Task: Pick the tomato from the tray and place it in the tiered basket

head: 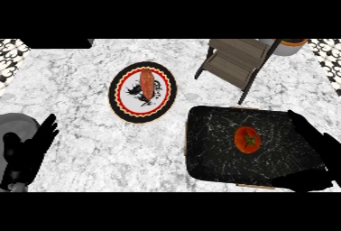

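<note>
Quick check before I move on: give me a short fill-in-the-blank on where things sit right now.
1. The tomato lies on the black ____.
2. The right robot hand is open beside the tomato, not ____ it.
3. The sausage lies on the round ____.
4. The tiered basket holds ____ tomato.

Missing words: tray; holding; plate; no

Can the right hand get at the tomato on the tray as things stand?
Probably yes. The right hand is open over the tray's right side, and the tomato lies bare just to its left, with nothing between them.
</note>
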